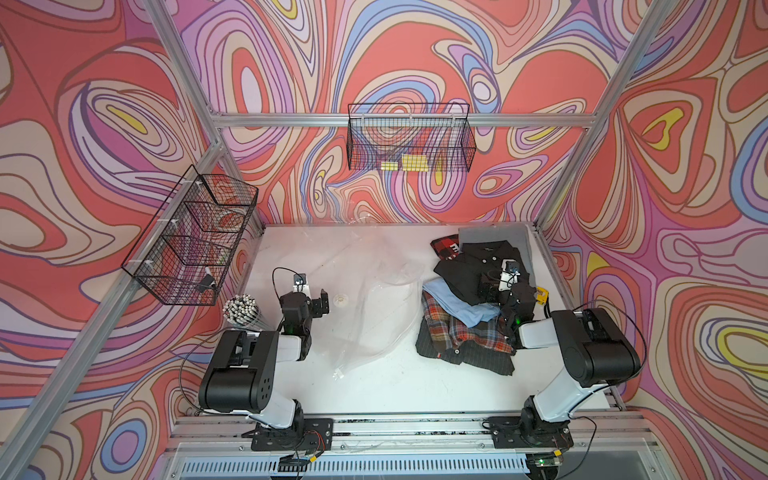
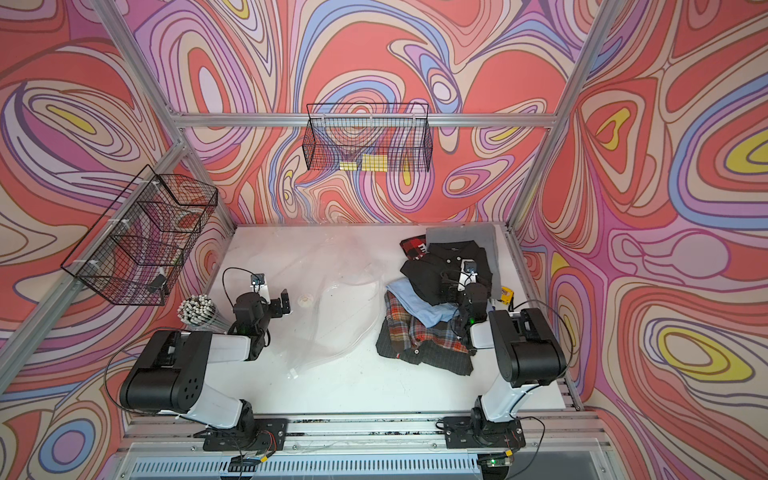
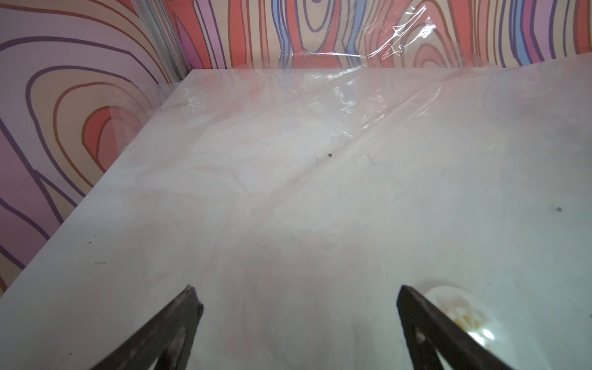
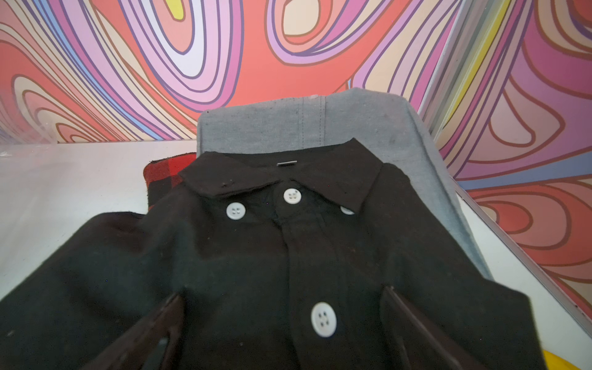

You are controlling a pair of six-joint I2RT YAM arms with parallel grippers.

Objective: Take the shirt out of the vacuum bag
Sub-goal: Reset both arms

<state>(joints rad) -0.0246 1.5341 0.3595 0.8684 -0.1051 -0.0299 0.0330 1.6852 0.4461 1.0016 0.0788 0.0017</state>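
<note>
The vacuum bag (image 1: 374, 303) (image 2: 332, 307) lies crumpled and transparent across the middle of the white table, and I see nothing inside it. Its round white valve (image 1: 340, 298) (image 3: 461, 307) sits just beside my left gripper (image 1: 323, 302) (image 2: 283, 305) (image 3: 298, 291), which is open with only plastic and table between its fingers. A black shirt (image 1: 465, 270) (image 2: 432, 270) (image 4: 256, 256) with white buttons lies on top of a clothes pile at the right, outside the bag. My right gripper (image 1: 490, 291) (image 2: 451, 289) (image 4: 282, 294) is open just over this shirt, its fingers either side of the button strip.
Under the black shirt are a light blue garment (image 1: 457, 303), a plaid shirt (image 1: 457, 332), grey fabric (image 1: 498, 235) and a red-black checked piece (image 1: 444, 245). A yellow object (image 1: 540, 295) lies by the right arm. A bundle of white-tipped sticks (image 1: 241, 309) stands at left. Wire baskets (image 1: 409, 137) (image 1: 191, 237) hang on the walls.
</note>
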